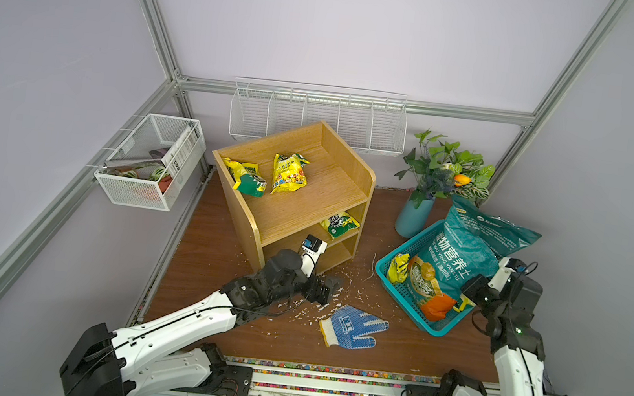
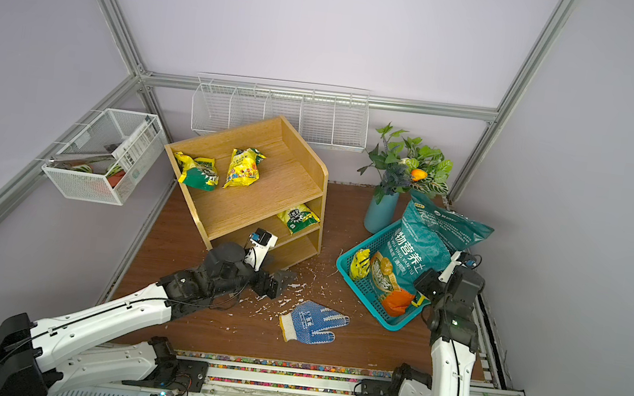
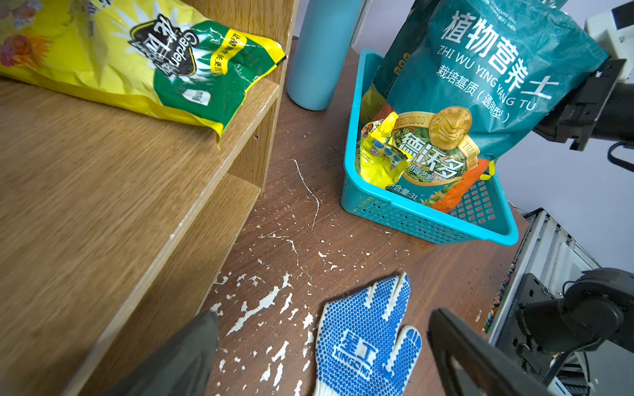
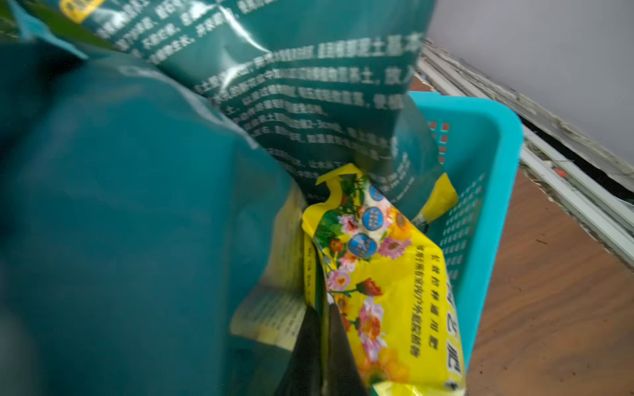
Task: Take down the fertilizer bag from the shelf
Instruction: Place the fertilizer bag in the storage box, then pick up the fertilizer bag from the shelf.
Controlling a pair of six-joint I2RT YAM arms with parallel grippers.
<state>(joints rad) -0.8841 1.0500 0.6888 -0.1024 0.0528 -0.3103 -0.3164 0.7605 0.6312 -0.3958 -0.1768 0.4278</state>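
The light oak shelf stands at the far left of the brown table, turned at an angle. Two fertilizer bags lie on its top board: a yellow-and-green bag by the left side board and a yellow flower-print bag just right of it. A third yellow-and-green bag lies on the middle tier, its corner overhanging the front edge. The left gripper hangs well above the table just off the shelf's near right corner, its jaws spread wide and empty. The blue-dotted work glove lies just near of it among white flecks. To the right sits a teal plastic basket with a large teal soil bag leaning in it. A crumpled yellow pack is tucked at the basket's left side. The right gripper reaches into the basket's near right end to the right of the soil bag. Its jaws are pinched together on the edge of a flowered yellow fertilizer pack inside the basket. That is not the same pack as the crumpled one. A blue vase with green foliage stands just beyond the basket.
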